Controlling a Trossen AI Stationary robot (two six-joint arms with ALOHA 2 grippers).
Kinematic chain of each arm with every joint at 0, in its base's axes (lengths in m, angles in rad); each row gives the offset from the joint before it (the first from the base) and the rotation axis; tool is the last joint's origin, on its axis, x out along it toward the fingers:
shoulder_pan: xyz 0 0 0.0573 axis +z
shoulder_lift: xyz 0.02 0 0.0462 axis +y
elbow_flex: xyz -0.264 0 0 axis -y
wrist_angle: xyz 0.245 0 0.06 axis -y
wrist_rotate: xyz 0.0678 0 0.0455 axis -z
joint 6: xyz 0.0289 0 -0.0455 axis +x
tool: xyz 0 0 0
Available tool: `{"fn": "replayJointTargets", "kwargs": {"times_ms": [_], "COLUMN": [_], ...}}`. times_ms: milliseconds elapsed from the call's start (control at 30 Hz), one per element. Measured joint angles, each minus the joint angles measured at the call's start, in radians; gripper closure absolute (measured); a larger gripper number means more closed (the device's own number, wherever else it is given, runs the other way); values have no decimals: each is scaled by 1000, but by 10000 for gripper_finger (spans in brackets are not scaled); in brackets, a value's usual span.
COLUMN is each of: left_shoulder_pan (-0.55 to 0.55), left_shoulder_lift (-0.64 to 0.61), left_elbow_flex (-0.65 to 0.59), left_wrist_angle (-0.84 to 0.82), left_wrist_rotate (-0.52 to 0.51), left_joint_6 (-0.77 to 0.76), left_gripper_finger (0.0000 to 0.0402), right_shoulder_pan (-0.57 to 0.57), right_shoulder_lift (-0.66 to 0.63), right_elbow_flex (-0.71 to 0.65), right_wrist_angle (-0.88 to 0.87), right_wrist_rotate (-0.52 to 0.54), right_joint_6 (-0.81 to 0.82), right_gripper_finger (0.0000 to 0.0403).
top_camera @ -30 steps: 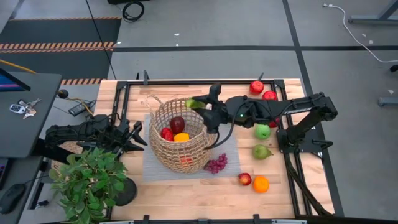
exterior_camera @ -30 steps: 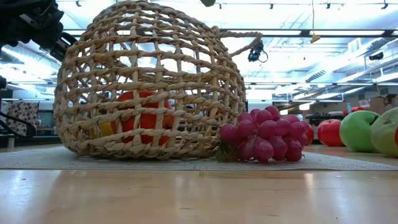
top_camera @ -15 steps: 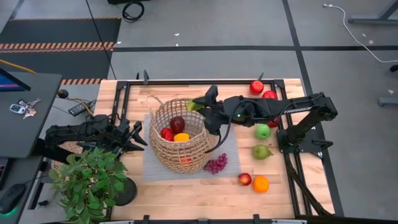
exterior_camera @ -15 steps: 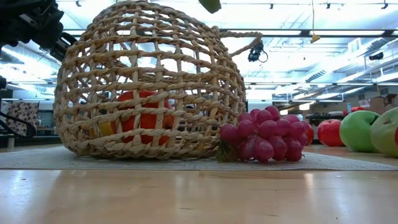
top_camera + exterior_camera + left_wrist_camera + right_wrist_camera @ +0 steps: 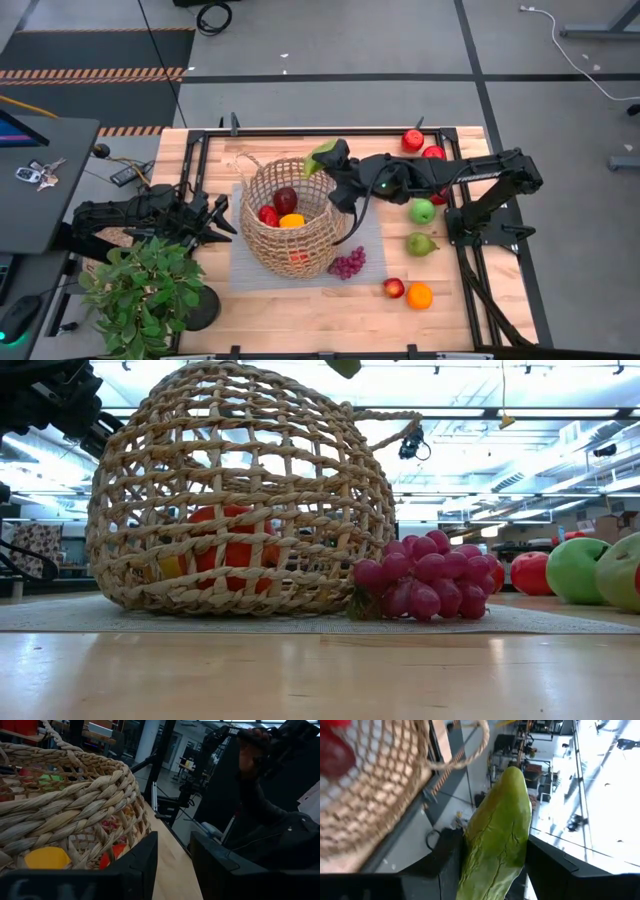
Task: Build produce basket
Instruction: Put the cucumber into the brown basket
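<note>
The wooden worktop (image 5: 300,310) holds a grey mat (image 5: 250,275), and the big tan basket (image 5: 288,228) sits on that mat. A leafy green plant (image 5: 140,290) stands at the near left corner of the worktop.

Inside the basket are a dark red fruit (image 5: 286,198), a red one (image 5: 268,215) and a yellow-orange one (image 5: 292,221).

The right pincer (image 5: 330,160) hangs over the far rim of the basket. It is clamped on a long green vegetable (image 5: 497,835).

The left pincer (image 5: 222,218) waits high beside the basket's left side. Its two dark fingers (image 5: 140,865) sit a little apart with nothing between them.

Purple grapes (image 5: 347,264) lie on the mat, touching the basket. To the right on the worktop are a green apple (image 5: 423,211), a green pear (image 5: 420,243), an orange (image 5: 419,295) and red apples (image 5: 394,288).
</note>
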Motion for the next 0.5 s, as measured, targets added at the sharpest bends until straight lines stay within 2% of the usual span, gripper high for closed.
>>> {"fn": "replayJointTargets", "kwargs": {"times_ms": [133,267,500], "left_shoulder_pan": [0,0,0], "left_shoulder_lift": [0,0,0], "left_elbow_flex": [0,0,0], "left_wrist_angle": [0,0,0], "left_wrist_rotate": [0,0,0], "left_joint_6": [0,0,0], "left_gripper_finger": [280,280,280], "right_shoulder_pan": [-12,-27,-40], "right_shoulder_lift": [0,0,0], "right_elbow_flex": [0,0,0], "right_wrist_angle": [36,57,58], "right_wrist_rotate": [-3,-42,-139], "right_joint_6": [-16,-98,-114], "right_gripper_finger": [201,201,201]}}
